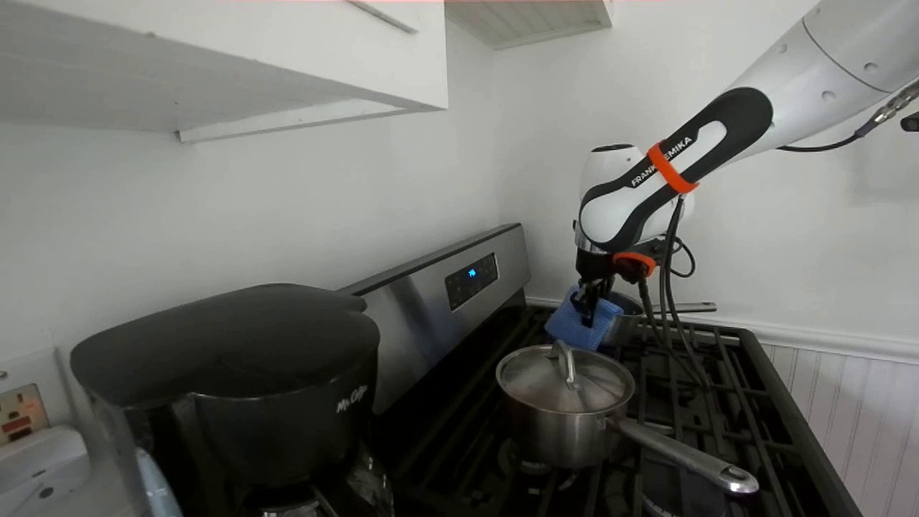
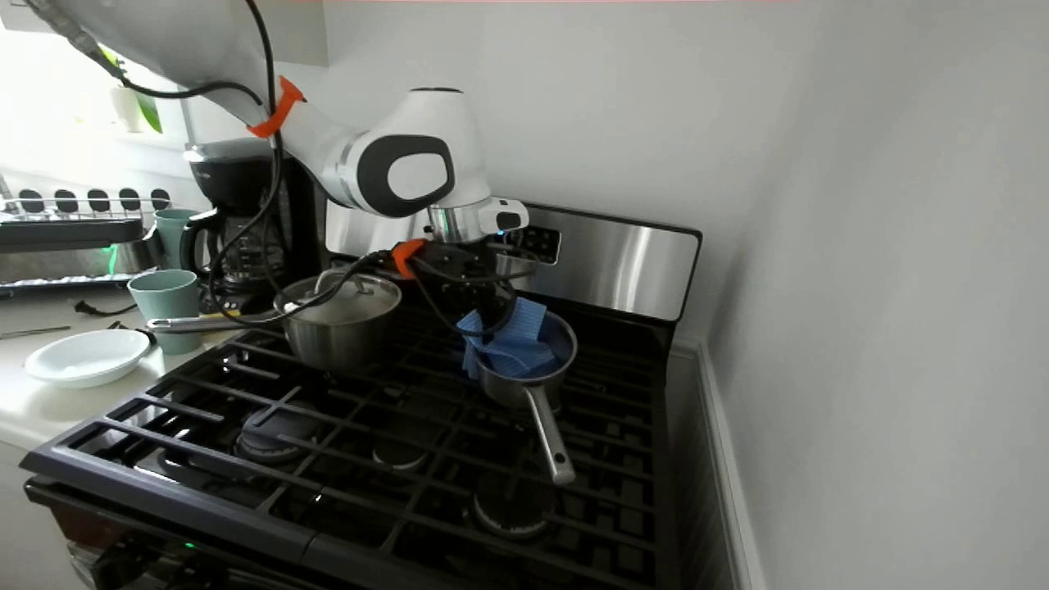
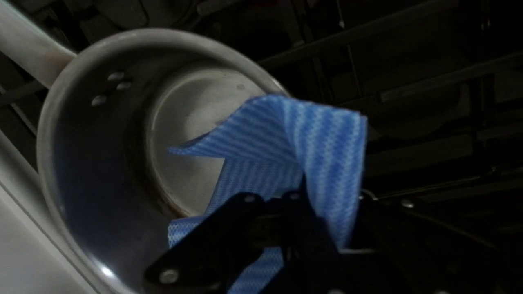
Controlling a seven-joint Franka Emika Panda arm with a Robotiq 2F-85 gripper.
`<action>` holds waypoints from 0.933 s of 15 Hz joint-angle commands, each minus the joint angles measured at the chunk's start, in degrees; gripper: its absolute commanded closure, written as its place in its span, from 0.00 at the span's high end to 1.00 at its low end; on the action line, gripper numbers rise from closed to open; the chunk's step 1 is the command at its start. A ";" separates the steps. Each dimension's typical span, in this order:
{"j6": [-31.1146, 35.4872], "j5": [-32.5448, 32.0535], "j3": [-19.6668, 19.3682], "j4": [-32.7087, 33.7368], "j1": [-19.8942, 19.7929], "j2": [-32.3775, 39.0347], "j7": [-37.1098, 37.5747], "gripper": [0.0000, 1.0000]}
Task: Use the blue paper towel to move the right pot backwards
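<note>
The right pot, a small open steel saucepan, stands at the back right of the stove, in both exterior views (image 1: 623, 332) (image 2: 533, 395); its inside fills the left of the wrist view (image 3: 94, 171). Its handle (image 2: 551, 438) points to the stove's front. The blue paper towel (image 1: 566, 327) is draped over the pot's left rim, partly inside it (image 2: 524, 354) (image 3: 331, 143). My gripper (image 1: 590, 305) is at that rim with its fingers closed on the towel, also in the wrist view (image 3: 318, 208). The fingertips are hidden; I cannot tell whether the rim is between them.
A lidded steel pot (image 1: 563, 434) stands on the back left burner (image 2: 336, 340). The stove's back panel (image 2: 610, 254) rises behind the pots. A wall (image 2: 860, 328) stands at the right. A coffee maker (image 1: 237, 359), a green cup (image 2: 168, 299) and a white bowl (image 2: 88, 357) are on the left counter.
</note>
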 commanded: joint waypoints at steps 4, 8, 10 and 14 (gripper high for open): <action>-4.94 -0.38 1.07 12.61 -1.49 8.07 -6.15 0.02; -7.01 -0.52 1.44 16.85 -2.05 11.38 -8.97 0.02; -7.96 -0.52 1.50 18.60 -2.26 12.56 -9.86 0.02; -9.87 -0.58 1.56 21.34 -2.56 14.46 -11.05 0.02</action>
